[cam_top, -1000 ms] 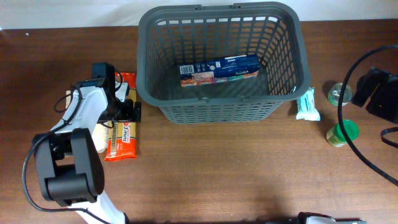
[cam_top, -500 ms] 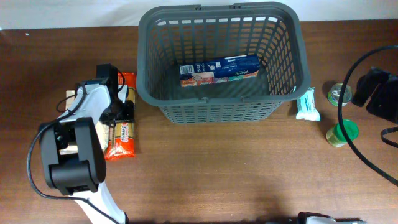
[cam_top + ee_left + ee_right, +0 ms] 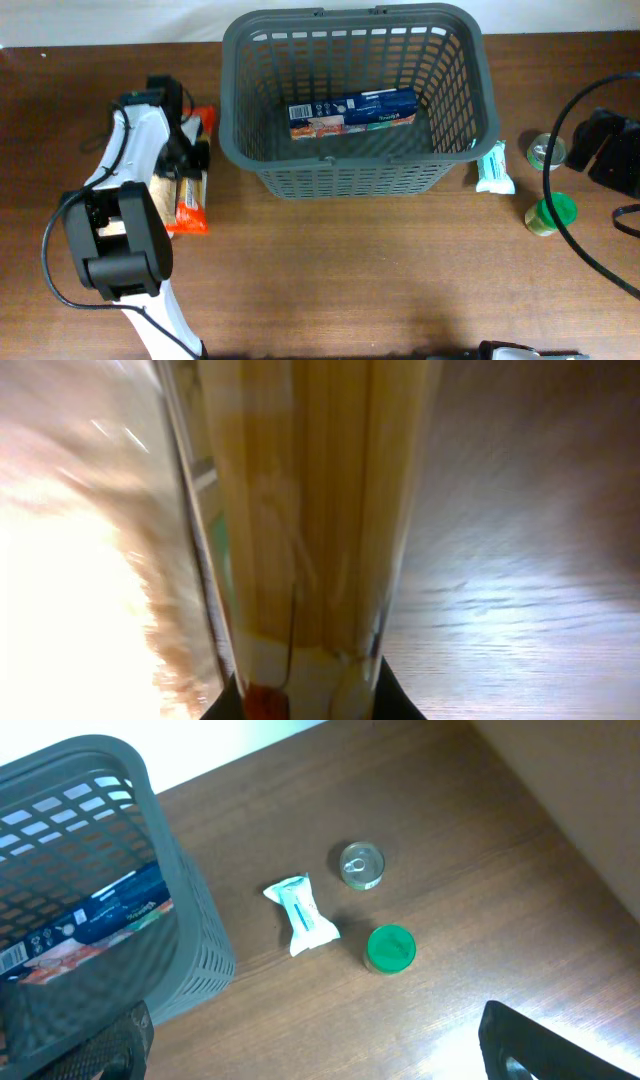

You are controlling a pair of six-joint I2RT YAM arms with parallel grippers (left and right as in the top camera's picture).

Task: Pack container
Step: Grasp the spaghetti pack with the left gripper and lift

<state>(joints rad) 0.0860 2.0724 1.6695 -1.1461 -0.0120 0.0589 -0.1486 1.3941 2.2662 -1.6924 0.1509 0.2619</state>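
Note:
The container (image 3: pixel 350 25) is a large dark grey slotted basket at the table's back centre, also at the left of the right wrist view (image 3: pixel 100 750). A blue box (image 3: pixel 352 112) lies flat inside it. Left of the basket, my left gripper (image 3: pixel 195 155) is shut on a long orange and clear spaghetti packet (image 3: pixel 188 195). That packet (image 3: pixel 310 510) fills the left wrist view, pinched between the dark jaws of the left gripper (image 3: pixel 310 700). My right gripper (image 3: pixel 320 1045) hangs open and empty over the table right of the basket.
Right of the basket lie a white and teal pouch (image 3: pixel 495 168), a small round tin can (image 3: pixel 547 151) and a green-lidded jar (image 3: pixel 550 213). The right arm (image 3: pixel 612 150) and its black cable sit at the table's right edge.
The left gripper has shut on the spaghetti packet. Packet and gripper have shifted slightly left and towards the back. The right arm has not moved.

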